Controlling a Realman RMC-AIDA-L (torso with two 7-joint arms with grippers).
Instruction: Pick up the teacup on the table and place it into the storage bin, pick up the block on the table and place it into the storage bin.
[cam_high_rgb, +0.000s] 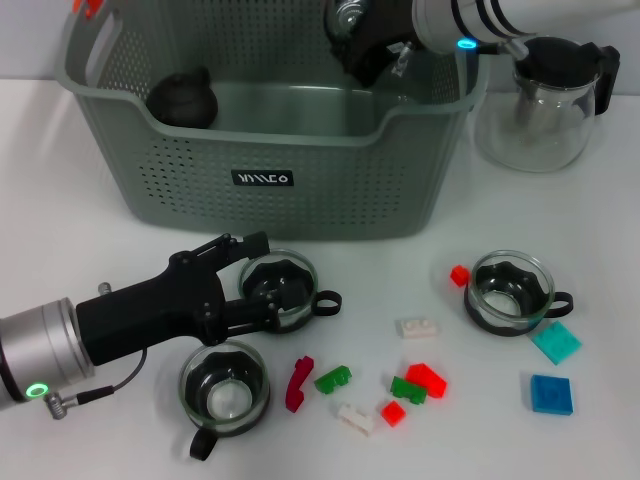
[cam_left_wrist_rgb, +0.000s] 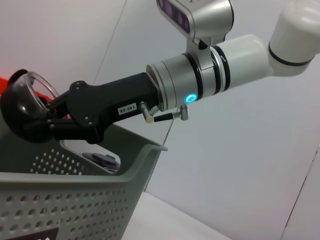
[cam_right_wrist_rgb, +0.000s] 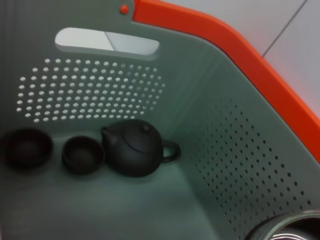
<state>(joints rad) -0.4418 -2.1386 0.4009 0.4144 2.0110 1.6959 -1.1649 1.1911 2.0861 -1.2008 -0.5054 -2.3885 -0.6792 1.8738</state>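
The grey-green storage bin (cam_high_rgb: 300, 180) stands at the back. My right gripper (cam_left_wrist_rgb: 31, 114) is shut on a glass teacup (cam_left_wrist_rgb: 35, 86) with a black holder and holds it above the bin's right end (cam_high_rgb: 372, 55); the cup's rim shows in the right wrist view (cam_right_wrist_rgb: 285, 227). My left gripper (cam_high_rgb: 262, 285) is well above the table, its open fingers (cam_high_rgb: 238, 247) higher than a second glass teacup (cam_high_rgb: 285, 283). Two more teacups (cam_high_rgb: 225, 388) (cam_high_rgb: 512, 290) sit on the table. Several small blocks lie near the front, among them a red one (cam_high_rgb: 298, 383) and a blue one (cam_high_rgb: 551, 393).
A glass teapot (cam_high_rgb: 545, 100) with a black lid stands right of the bin. Inside the bin are a dark teapot (cam_right_wrist_rgb: 132, 147) and two dark cups (cam_right_wrist_rgb: 82, 155). Green (cam_high_rgb: 333, 378) and white (cam_high_rgb: 555, 342) blocks lie between the front teacups, a teal one to the right of the right-hand cup.
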